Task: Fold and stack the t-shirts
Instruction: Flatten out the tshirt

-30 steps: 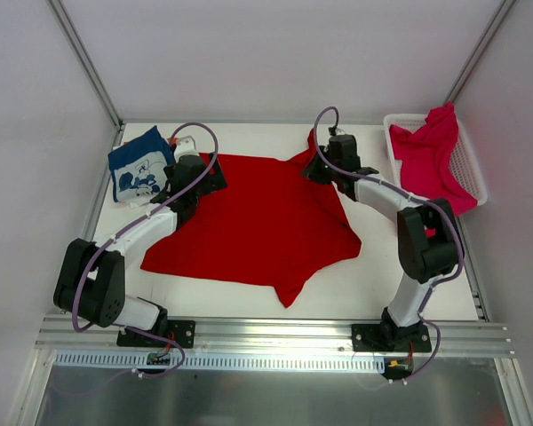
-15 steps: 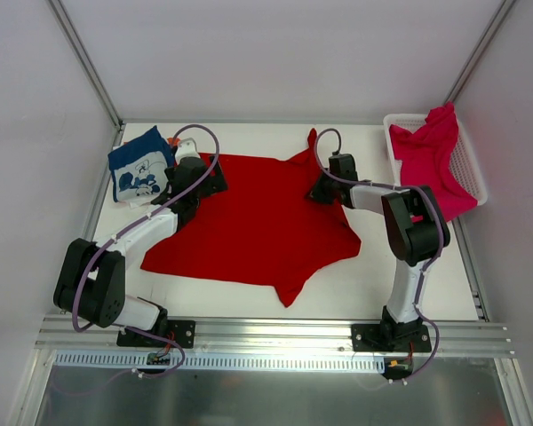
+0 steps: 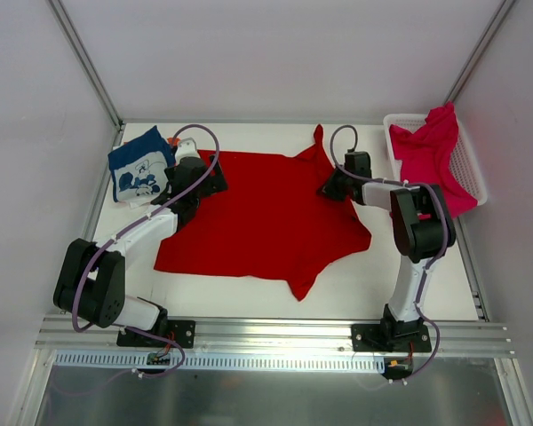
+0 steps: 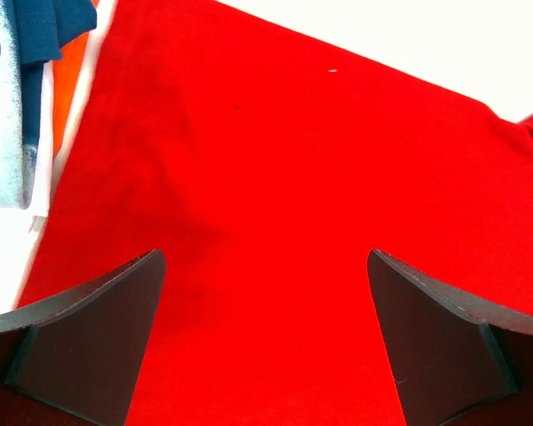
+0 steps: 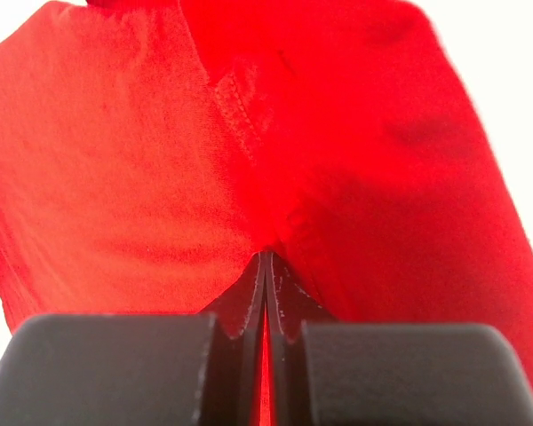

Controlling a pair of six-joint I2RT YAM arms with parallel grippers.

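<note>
Pulled rightward, the red t-shirt (image 3: 258,222) is being spread flat; your right gripper (image 5: 266,259) presses on its cloth, your left gripper (image 4: 265,293) gapes above. Next, probably grip the opposite edge.

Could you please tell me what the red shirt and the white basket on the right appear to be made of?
The red shirt: soft knit cloth, matte, likely cotton; stitched hem and wrinkles show. The basket: probably rigid white plastic, with a fine mesh wall.

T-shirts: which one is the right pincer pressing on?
The plain bright red cloth t-shirt, spread flat. The magenta-pink one lies in the white mesh basket; the navy printed one sits far left.
</note>
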